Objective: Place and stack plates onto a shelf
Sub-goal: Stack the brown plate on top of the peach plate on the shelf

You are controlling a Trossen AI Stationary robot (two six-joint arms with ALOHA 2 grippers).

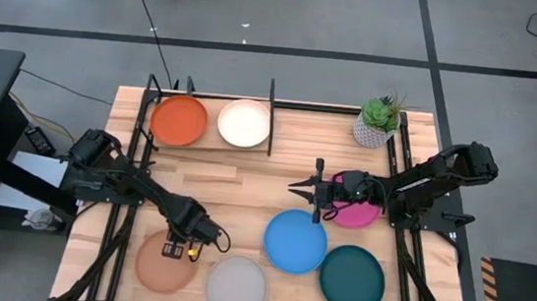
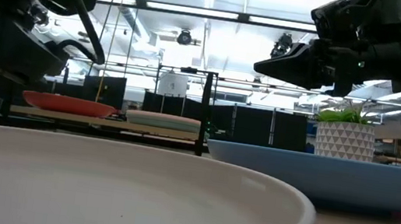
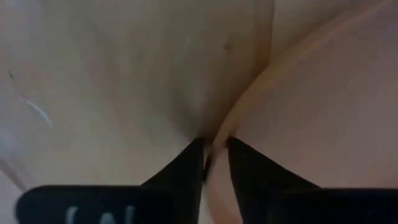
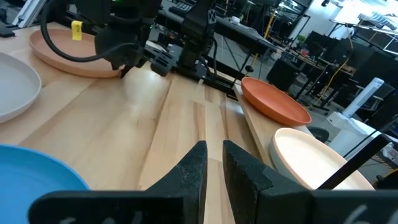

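Observation:
An orange plate (image 1: 178,120) and a pale peach plate (image 1: 244,123) lie on the shelf (image 1: 208,145) at the far left. A terracotta plate (image 1: 157,266), a grey-white plate (image 1: 235,288), a bright blue plate (image 1: 294,242) and a dark teal plate (image 1: 352,279) lie flat on the table near its front edge. A magenta plate (image 1: 359,215) lies under my right arm. No light blue plate shows. My left gripper (image 1: 176,248) is shut on the terracotta plate's rim. My right gripper (image 1: 297,186) hangs slightly open and empty above the table's middle, pointing left. My left gripper pinches the terracotta plate's far rim (image 3: 219,138) between its two fingers, one finger (image 3: 249,165) over the plate's inside and one (image 3: 186,163) outside over the wood. The fingers come from above, pointing down, across the rim. In the high view the plate lies on the table.
The shelf's black upright divider (image 1: 271,116) stands right of the peach plate. A potted plant (image 1: 378,124) stands at the far right. Bare wood lies between the shelf and the front row of plates (image 1: 235,192).

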